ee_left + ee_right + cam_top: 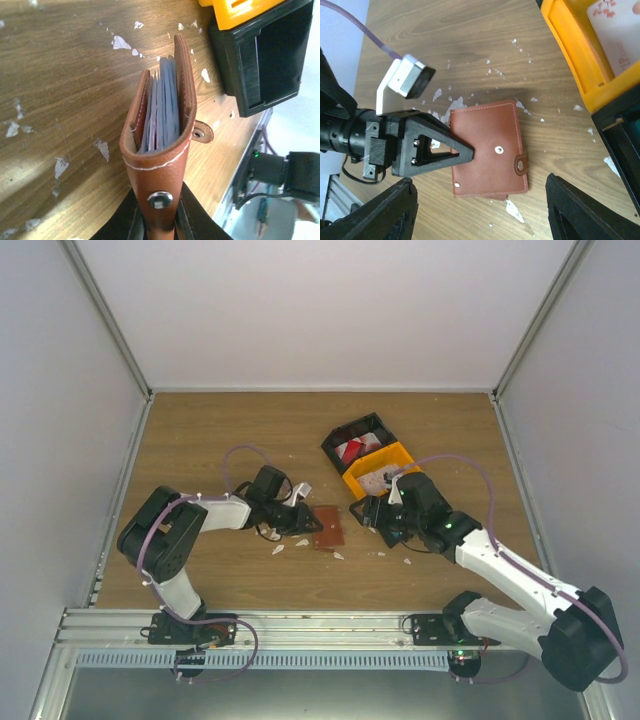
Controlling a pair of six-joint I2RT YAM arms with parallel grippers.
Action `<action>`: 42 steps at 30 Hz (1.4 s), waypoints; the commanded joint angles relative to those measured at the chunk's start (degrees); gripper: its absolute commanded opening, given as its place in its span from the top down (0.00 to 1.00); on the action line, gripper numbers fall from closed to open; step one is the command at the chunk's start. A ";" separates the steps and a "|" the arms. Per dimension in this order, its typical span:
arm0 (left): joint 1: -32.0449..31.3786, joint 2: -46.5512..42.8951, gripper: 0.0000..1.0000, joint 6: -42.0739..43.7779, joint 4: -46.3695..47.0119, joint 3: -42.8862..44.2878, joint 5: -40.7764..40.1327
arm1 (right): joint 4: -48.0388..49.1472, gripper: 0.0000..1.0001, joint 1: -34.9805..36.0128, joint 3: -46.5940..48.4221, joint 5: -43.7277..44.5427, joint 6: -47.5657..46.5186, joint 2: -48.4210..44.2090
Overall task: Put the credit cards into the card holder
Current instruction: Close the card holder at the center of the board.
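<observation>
Left gripper: my fingers are clamped tight on one edge of the card holder, one over the cover and one under it. I hold it so it cannot slide when a card gets pushed in.
Card holder: it is held up off the wooden table between my two arms, brown cover up. The covers gape a little, and the pale blue pockets show between them.
Which way it points: the edge I grip faces my left arm, and the snap tab faces my right arm. From above, its long side seems to run from near to far, tipped a bit. It is almost square, so I am not sure.
Right gripper: it hangs to the right of the card holder with its fingers far apart and nothing in them. I think it is free so it can fetch a card.
White scraps: little bits lie all around the card holder. They are not cards.
Orange bin: it is just past my right gripper. A pale pinkish card lies flat inside.
Black bin: it is farthest away, touching the orange bin. A red-and-white card rests in it.
Job so far: I see no card in the pockets, so I think it has only begun.
</observation>
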 commanded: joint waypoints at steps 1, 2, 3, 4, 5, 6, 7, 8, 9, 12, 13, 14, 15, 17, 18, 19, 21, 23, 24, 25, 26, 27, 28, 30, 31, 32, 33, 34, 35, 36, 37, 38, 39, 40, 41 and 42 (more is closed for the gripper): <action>-0.52 0.18 0.83 6.48 -4.85 2.34 -3.09 | -2.18 0.30 0.29 -1.15 1.23 1.70 -0.82; -0.52 0.23 0.80 6.90 -5.75 2.41 -3.98 | -2.41 0.30 0.29 -1.20 1.44 1.58 -0.82; -0.52 0.29 0.76 7.27 -6.62 2.36 -5.07 | -2.55 0.30 0.34 -1.23 1.49 1.40 -0.82; -0.52 0.25 0.73 7.60 -7.35 2.35 -6.43 | -2.48 0.31 0.33 -1.20 1.43 0.98 -0.77; -0.53 -0.03 0.71 7.68 -8.25 2.34 -7.86 | -2.35 0.31 0.32 -1.16 1.42 0.56 -0.63; -0.52 -0.41 0.67 7.72 -9.22 2.34 -9.58 | -2.30 0.32 0.35 -1.04 1.23 -0.03 -0.29; -0.52 -1.07 0.62 7.73 -9.79 2.30 -10.89 | -2.39 0.35 0.43 -0.83 0.86 -0.91 0.26; -0.52 -2.00 0.58 7.54 -10.27 2.07 -11.91 | -2.61 0.37 0.46 -0.42 0.39 -2.14 0.81; -0.52 -2.98 0.55 7.29 -10.63 1.94 -13.17 | -3.10 0.37 0.67 0.14 0.33 -3.23 1.53; -0.59 -5.44 0.51 6.70 -12.26 1.61 -16.13 | -4.90 0.37 2.07 2.17 1.91 -6.32 3.80; -0.61 -6.34 0.50 6.44 -12.63 1.24 -16.94 | -5.61 0.37 3.23 3.30 3.00 -7.25 5.07; -0.69 -7.20 0.49 6.09 -12.70 0.64 -17.89 | -6.25 0.37 4.34 4.22 4.16 -8.18 6.03; -0.66 -7.97 0.49 5.64 -12.45 -0.20 -18.54 | -7.05 0.37 5.60 5.11 5.84 -8.88 7.28; -0.65 -9.06 0.50 4.78 -11.85 -1.64 -19.28 | -8.80 0.37 8.08 7.06 9.49 -9.42 10.16; -0.69 -9.43 0.51 4.38 -11.53 -2.35 -19.32 | -9.60 0.37 9.13 7.97 11.18 -9.37 11.79; -0.70 -9.75 0.52 4.05 -10.92 -3.12 -19.03 | -10.30 0.37 10.21 8.96 12.64 -9.35 13.36; -0.79 -10.60 0.54 3.33 -9.72 -4.31 -18.54 | -11.74 0.37 12.09 11.04 16.15 -8.92 17.08; -0.80 -11.90 0.56 2.33 -8.11 -5.91 -17.84 | -13.57 0.37 13.90 13.37 18.45 -8.38 20.75; -0.85 -12.50 0.57 1.76 -7.12 -6.75 -17.29 | -14.47 0.37 15.02 14.65 19.52 -8.03 22.51; -0.85 -13.00 0.58 1.10 -6.05 -7.52 -16.56 | -15.43 0.36 16.04 16.24 20.89 -7.51 24.41; -0.87 -13.49 0.58 0.51 -4.78 -8.52 -15.75 | -16.47 0.37 17.27 17.46 21.90 -6.91 26.17; -0.87 -13.96 0.59 -0.18 -3.06 -9.26 -14.96 | -17.43 0.37 18.14 18.71 22.91 -6.33 28.29; -0.87 -14.38 0.60 -1.00 -2.57 -10.20 -14.64 | -18.29 0.37 18.79 19.81 23.74 -5.56 30.09; -0.87 -15.65 0.62 -3.00 1.05 -12.29 -14.74 | -20.26 0.38 19.74 22.30 24.77 -4.24 33.45; -0.88 -16.43 0.62 -4.27 2.41 -13.42 -14.96 | -21.38 0.39 20.11 23.38 25.39 -3.50 35.00; -0.87 -17.08 0.62 -5.38 3.78 -14.50 -14.96 | -22.41 0.41 20.47 24.37 25.95 -3.00 36.17; -0.87 -17.51 0.63 -6.07 4.85 -15.56 -14.77 | -23.09 0.43 20.74 25.21 26.06 -2.80 37.35; -0.92 -17.68 0.63 -6.44 5.68 -16.11 -14.54 | -23.77 0.46 20.98 26.08 26.12 -2.53 38.41; -0.88 -17.72 0.64 -6.53 6.13 -16.39 -14.38 | -24.63 0.49 21.16 27.04 26.44 -2.10 39.40; -0.87 -17.63 0.64 -6.27 6.34 -16.41 -14.16 | -25.98 0.52 21.32 27.99 26.92 -1.41 40.43; -0.87 -17.62 0.64 -5.97 6.36 -16.38 -14.03 | -26.93 0.55 21.51 28.95 27.31 -0.86 41.20; -0.87 -17.66 0.64 -5.75 6.32 -16.42 -13.87 | -27.68 0.58 21.63 29.78 27.76 -0.44 41.93; -0.87 -17.81 0.64 -5.51 6.30 -16.43 -13.88 | -28.50 0.62 21.82 30.59 28.38 0.24 42.53; -0.87 -17.96 0.64 -5.23 6.32 -16.48 -13.75 | -29.29 0.66 21.91 31.29 28.89 0.84 43.12; -0.87 -18.05 0.64 -4.96 6.25 -16.47 -13.77 | -29.87 0.69 21.92 31.88 29.26 1.41 43.58; -0.87 -18.06 0.64 -4.55 5.99 -16.39 -13.72 | -30.62 0.72 21.95 32.46 29.70 2.18 43.91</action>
